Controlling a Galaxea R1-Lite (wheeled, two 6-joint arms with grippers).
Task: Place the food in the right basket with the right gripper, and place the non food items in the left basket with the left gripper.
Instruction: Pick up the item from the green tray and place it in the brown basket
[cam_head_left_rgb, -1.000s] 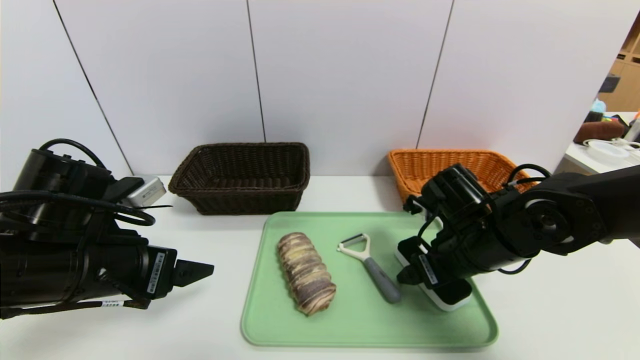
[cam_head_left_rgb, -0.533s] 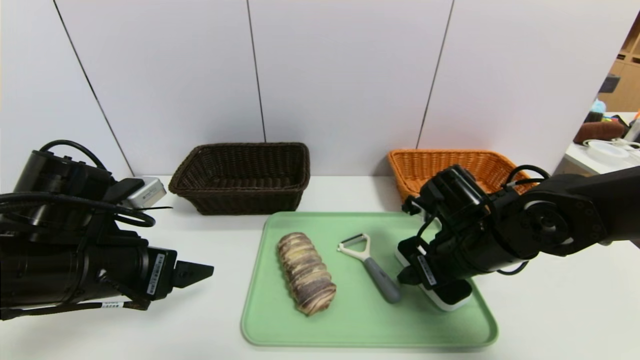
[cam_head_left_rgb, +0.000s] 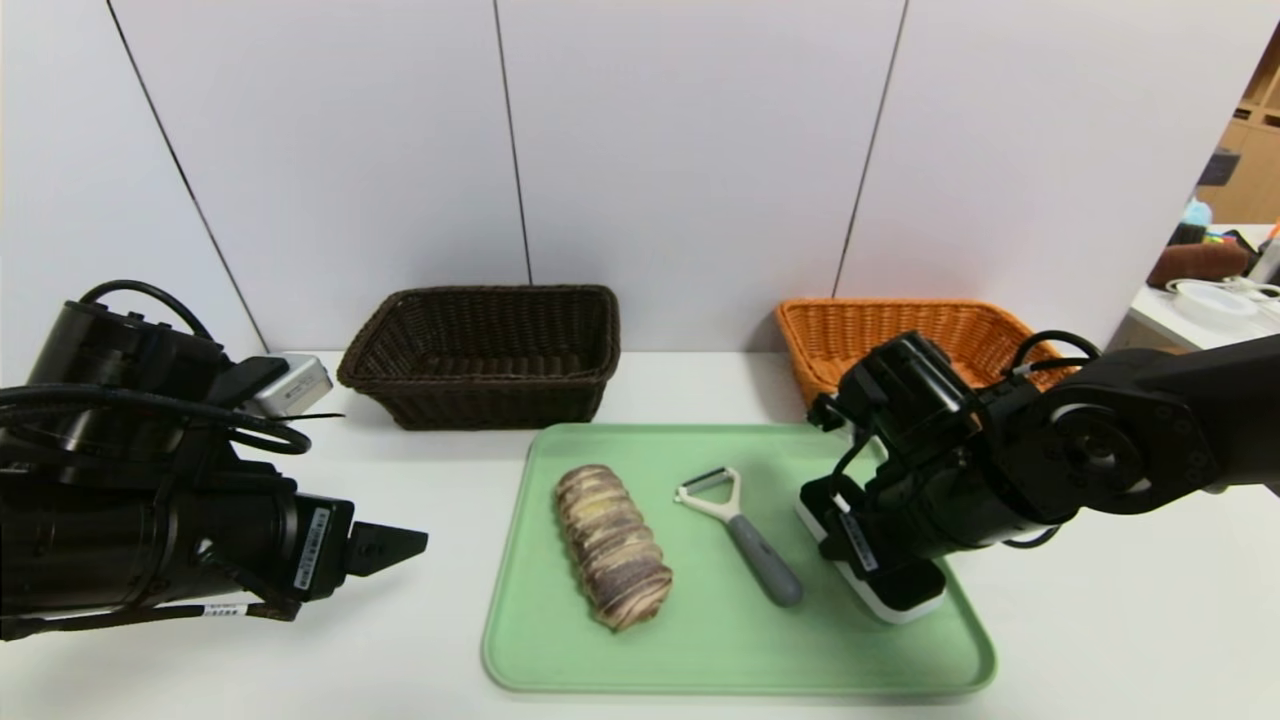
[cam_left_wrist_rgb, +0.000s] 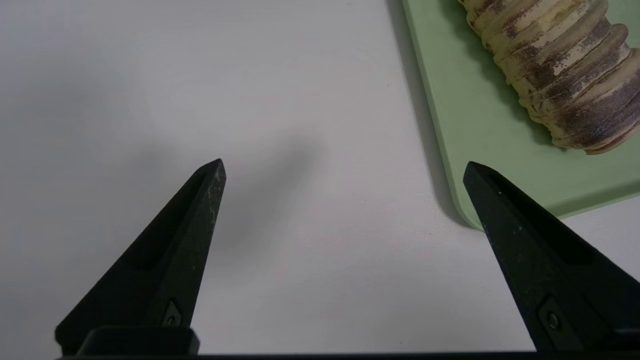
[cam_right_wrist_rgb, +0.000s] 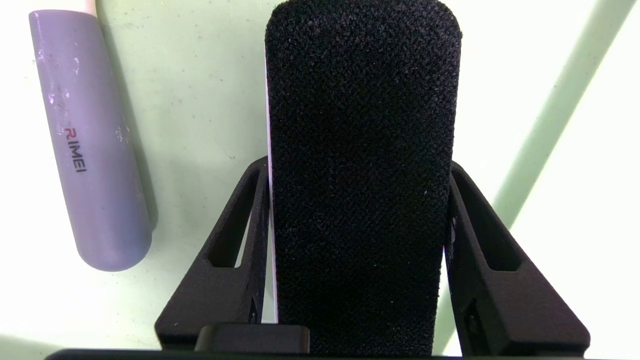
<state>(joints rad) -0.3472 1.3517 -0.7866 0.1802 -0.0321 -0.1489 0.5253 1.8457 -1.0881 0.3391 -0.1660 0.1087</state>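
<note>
The green tray (cam_head_left_rgb: 720, 660) lies nearest, with all three items on it, so the sorting looks barely begun. Beyond it stand the dark brown basket (cam_head_left_rgb: 490, 402) at far left and the orange basket (cam_head_left_rgb: 835, 335) at far right, partly behind the right arm. The left gripper (cam_left_wrist_rgb: 342, 162) waits left of the tray, spread wide and holding nothing. The right gripper (cam_right_wrist_rgb: 357, 167) is over the tray's right side, grasping the brush (cam_head_left_rgb: 908, 592) by both flanks. The bread roll (cam_head_left_rgb: 612, 550) is on the left, the peeler (cam_head_left_rgb: 766, 565) between roll and brush; all three still need a basket
</note>
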